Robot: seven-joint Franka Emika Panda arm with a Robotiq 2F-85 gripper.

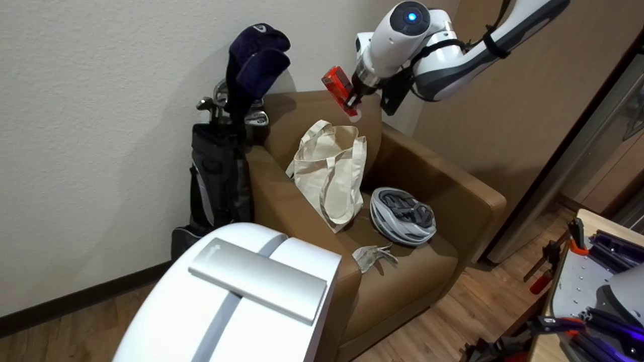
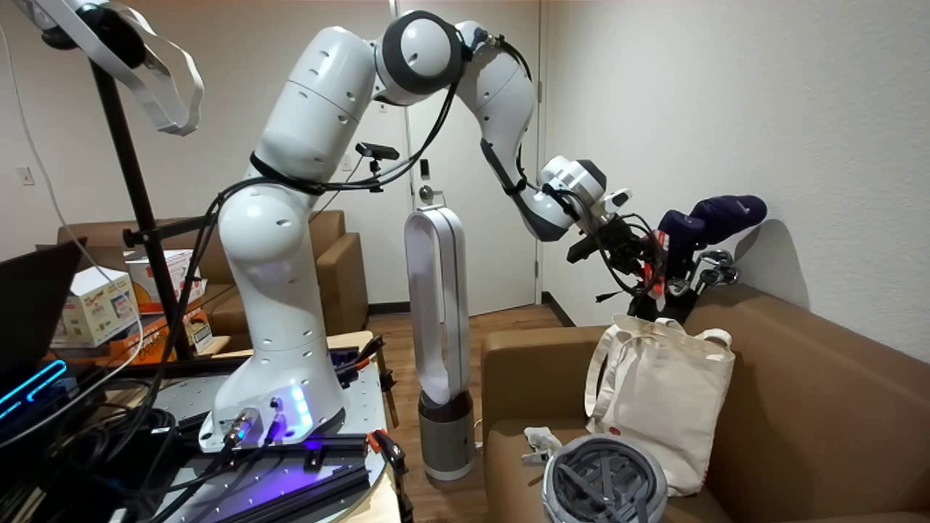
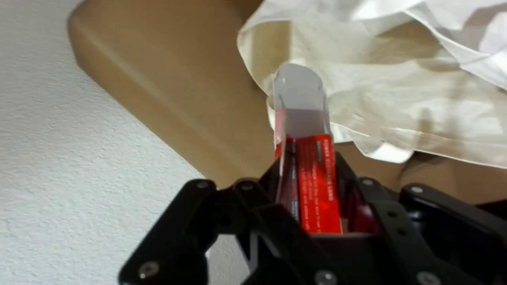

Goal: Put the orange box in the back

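Gripper (image 3: 308, 174) holding box (image 1: 336, 83) above bag (image 1: 322, 173)

Gripper: we record it clenched on the box, fingers (image 3: 348, 178) pressed to both sides in the wrist view

Box: red-orange, held tilted, its clear end pointing away from the gripper and down toward the bag; we find it higher than the bag in both exterior views, near the rim, with a gap showing in an exterior view; most of its print is too blurred for us to read; in the wrist view the clear end overlaps the edge of the bag's mouth, and we cannot tell whether it is directly over the opening

Bag: cream cloth, standing on a brown chair (image 1: 422, 271), mouth spread, handles slack

Beside it on the chair: we log a helmet (image 1: 400, 216), upturned so that its lining and straps show, and a pale glove (image 1: 370, 257) lying near the helmet

Next to the chair: a golf bag (image 1: 221, 176) stands by the wall (image 1: 100, 125); we see dark covers (image 1: 261, 63) and bare metal club heads (image 1: 256, 118) at its top

Farther out: arm (image 2: 309, 116) mounted on a table (image 2: 367, 407); a fan (image 2: 458, 334) stands between table and chair in an exterior view
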